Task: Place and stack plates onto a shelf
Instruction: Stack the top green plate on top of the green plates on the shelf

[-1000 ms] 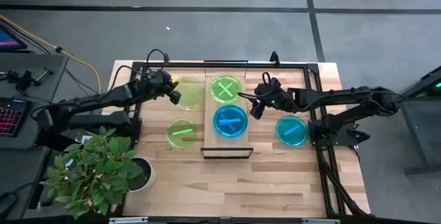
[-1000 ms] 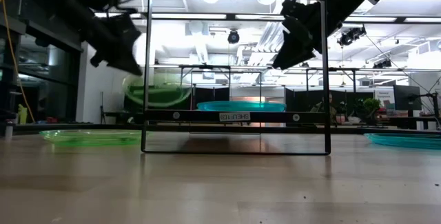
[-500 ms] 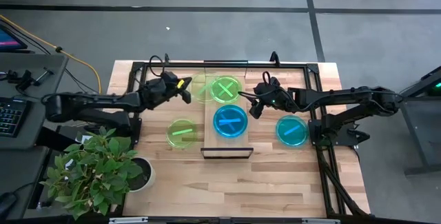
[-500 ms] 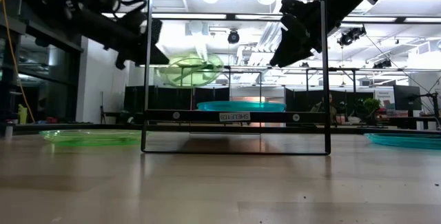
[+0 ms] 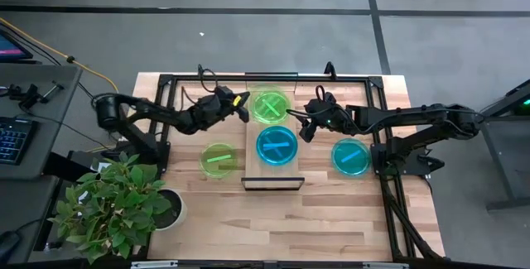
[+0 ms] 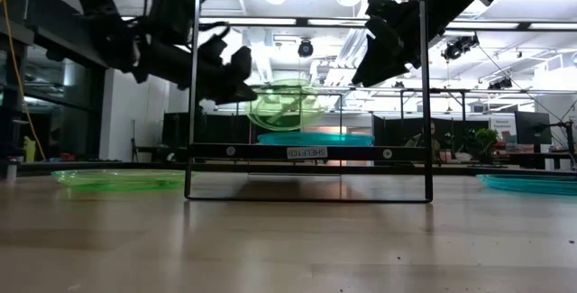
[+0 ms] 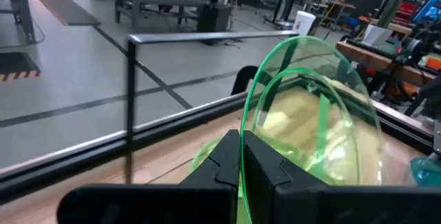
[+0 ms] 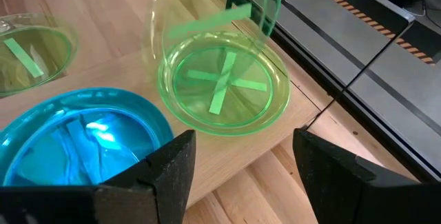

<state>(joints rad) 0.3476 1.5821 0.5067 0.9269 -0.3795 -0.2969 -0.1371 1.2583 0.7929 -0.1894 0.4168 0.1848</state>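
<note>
Your wooden table (image 5: pixel 331 211) carries the shelf (image 5: pixel 273 180), whose long axis runs from the near edge toward the far edge, dark bars at its short ends. On its far half you have a yellow-green plate stack (image 5: pixel 271 107) lying flat, crossed stripes showing; on the near half sits a cyan plate stack on the shelf (image 5: pixel 276 146), also flat. Your left gripper (image 5: pixel 239 106) is pinched tight on the rim of a yellow-green plate (image 7: pixel 310 114), held up on edge and tilted over the far stack, its face turned sideways. Your right gripper (image 5: pixel 308 128) hangs just beside the shelf's right side with its fingers (image 8: pixel 172 176) partly open, holding nothing. Off the shelf, a lone yellow-green plate (image 5: pixel 219 160) lies to the left and a lone cyan plate (image 5: pixel 350 156) to the right. A potted plant (image 5: pixel 120 207) stands at the near left corner.
</note>
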